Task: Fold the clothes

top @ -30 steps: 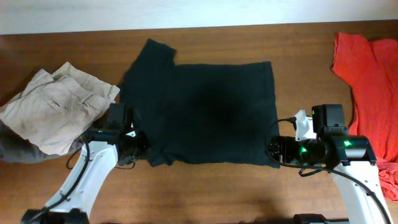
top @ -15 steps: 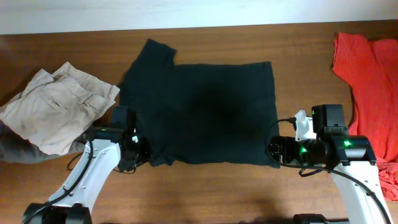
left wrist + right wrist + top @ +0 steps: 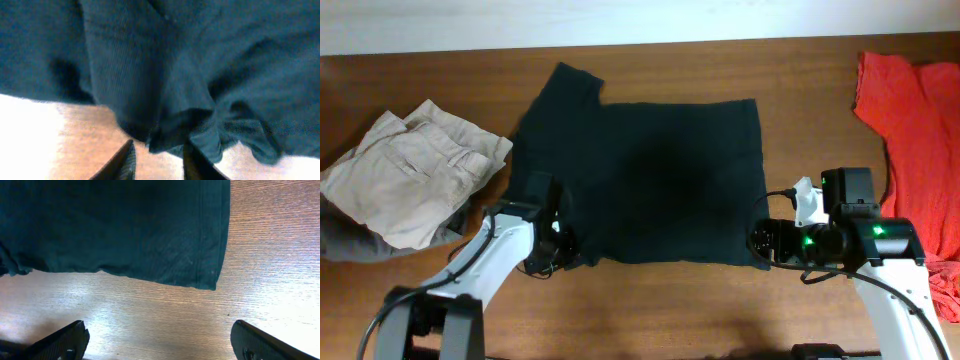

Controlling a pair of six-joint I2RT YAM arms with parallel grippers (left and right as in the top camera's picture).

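The black T-shirt [image 3: 650, 180] lies spread flat on the wooden table, a sleeve pointing to the far left. My left gripper [image 3: 563, 252] sits at the shirt's near-left corner. In the left wrist view the bunched hem [image 3: 170, 140] hangs right at the fingertips of the left gripper [image 3: 159, 150]; the jaws are narrow, with bare wood still showing between them, and the right finger touches the cloth. My right gripper [image 3: 758, 240] rests just off the near-right corner. It stands wide open [image 3: 159, 330] over bare table, short of the shirt's hem [image 3: 150, 275].
Crumpled beige trousers [image 3: 410, 175] lie at the left, over something grey [image 3: 340, 245]. Red garments [image 3: 910, 110] cover the right edge, with more red cloth [image 3: 945, 285] near the right arm. The table's near strip [image 3: 660, 310] shows bare wood.
My left arm has slid right along the table to the shirt's near-left corner, and its jaws have narrowed. The right arm has not moved.
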